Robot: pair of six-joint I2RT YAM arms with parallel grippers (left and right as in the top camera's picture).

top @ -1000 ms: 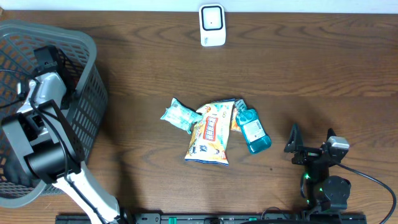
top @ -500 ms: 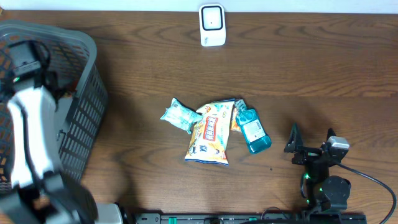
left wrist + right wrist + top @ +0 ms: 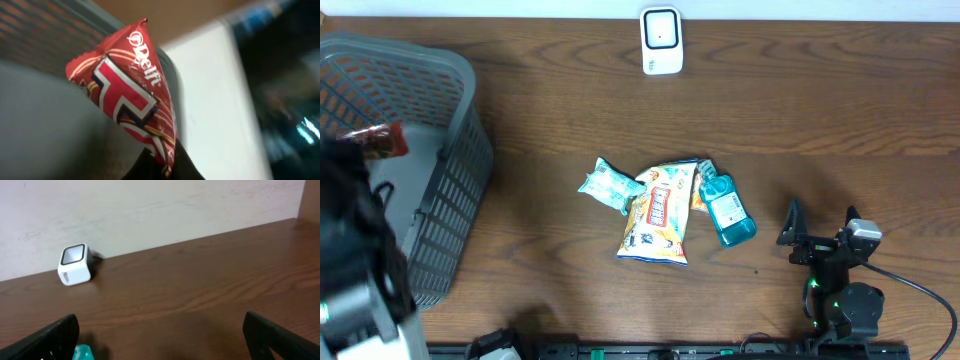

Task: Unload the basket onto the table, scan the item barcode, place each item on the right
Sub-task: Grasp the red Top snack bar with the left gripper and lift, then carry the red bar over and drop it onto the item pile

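Item: red "Delfi" snack packet [image 3: 131, 97], glossy and crinkled, white-and-blue emblem printed on it.
Location: packet is held over grey basket [image 3: 455, 150], at table's left.
Left gripper [image 3: 159, 162]: clamped on packet's lower corner.
Right gripper [image 3: 160, 332]: jaws spread wide apart.

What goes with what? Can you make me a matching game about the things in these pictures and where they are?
Things:
1. red packet
2. white scanner
3. blue bottle
4. right gripper

Places or states:
A. standing at the far edge of the table
B. open, holding nothing
C. pinched in the left gripper
D. lying beside the snack bags

Pairs: 1-C, 2-A, 3-D, 4-B
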